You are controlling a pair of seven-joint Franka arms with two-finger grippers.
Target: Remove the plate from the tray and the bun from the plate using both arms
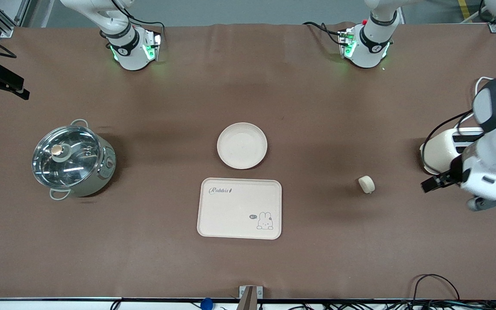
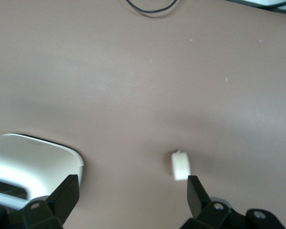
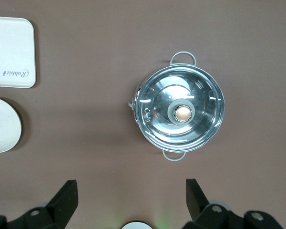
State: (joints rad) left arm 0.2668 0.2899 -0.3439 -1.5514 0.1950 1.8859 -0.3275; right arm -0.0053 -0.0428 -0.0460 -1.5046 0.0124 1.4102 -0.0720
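The plate point(image 1: 242, 145) sits on the brown table point(image 1: 317, 107), mid-table, and serves as the reference for everything else. It is empty and lies flat. Just nearer the front camera than the plate, close to it but not touching, lies the tray point(image 1: 239, 208) with a rabbit drawing in one corner. The right wrist view shows an edge of the plate point(image 3: 2, 131) and a corner of the tray point(image 3: 12, 52) with a gap of table between them.

The bun point(image 1: 366, 184) lies on the bare table well apart from the plate, toward the left arm's end and a little nearer the front camera. A white toaster point(image 1: 439, 151) stands farther still toward that end.

The pot point(image 1: 72, 160), lidded in glass with a round knob, stands well apart from the plate toward the right arm's end.

The left gripper point(image 1: 476, 196) hangs over the table beside the toaster, well clear of the plate. In the left wrist view the left gripper point(image 2: 131, 191) is spread wide and holds nothing, with the bun point(image 2: 180, 165) below it close to one finger point(image 2: 195, 193) and the toaster point(image 2: 33, 164) by the other.

The right gripper point(image 3: 131, 198) is spread wide and empty, high over the table beside the pot point(image 3: 179, 112), where the right arm waits
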